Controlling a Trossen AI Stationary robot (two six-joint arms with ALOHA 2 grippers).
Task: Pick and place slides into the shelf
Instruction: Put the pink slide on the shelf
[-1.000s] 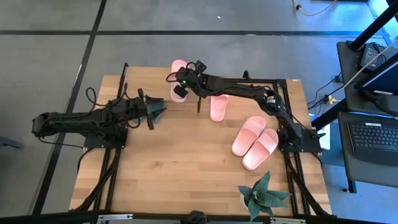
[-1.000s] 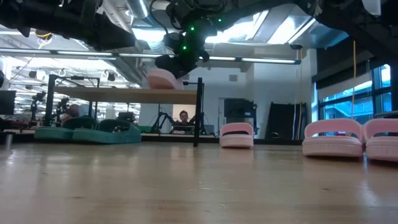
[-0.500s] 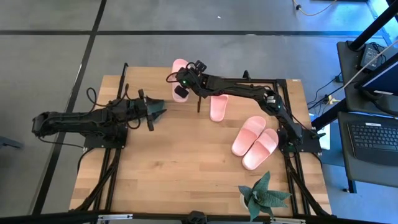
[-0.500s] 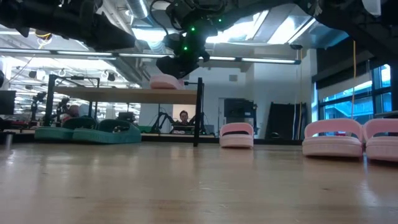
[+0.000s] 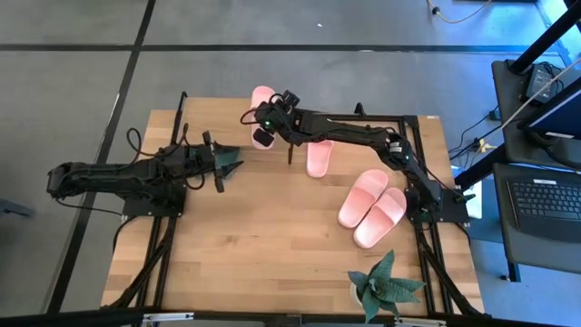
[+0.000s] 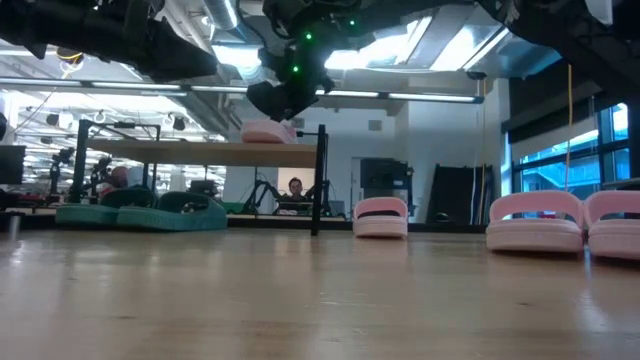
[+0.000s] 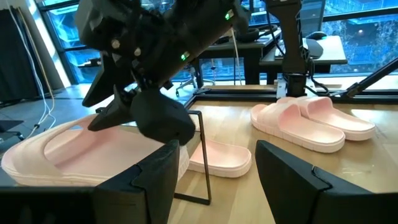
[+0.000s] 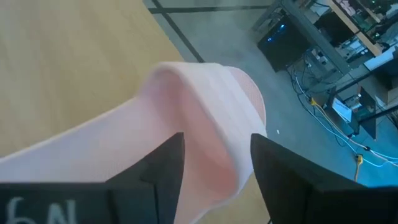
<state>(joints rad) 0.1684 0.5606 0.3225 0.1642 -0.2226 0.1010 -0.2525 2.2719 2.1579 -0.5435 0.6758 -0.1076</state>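
Under shelf (image 6: 200, 152), low view reveals green slides (image 6: 140, 214).

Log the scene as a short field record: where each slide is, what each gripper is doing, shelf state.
shelf: far side of the table, light wood top on black legs
slide on shelf: pink, lying on the top plank
right gripper: just above that slide, fingers open, not gripping it
left gripper: waiting near the shelf, open, holding nothing
green slides: pair under the shelf, on the table
single pink slide: on the table beside the shelf
pink pair: side by side on the table's right
potted plant: near edge, right
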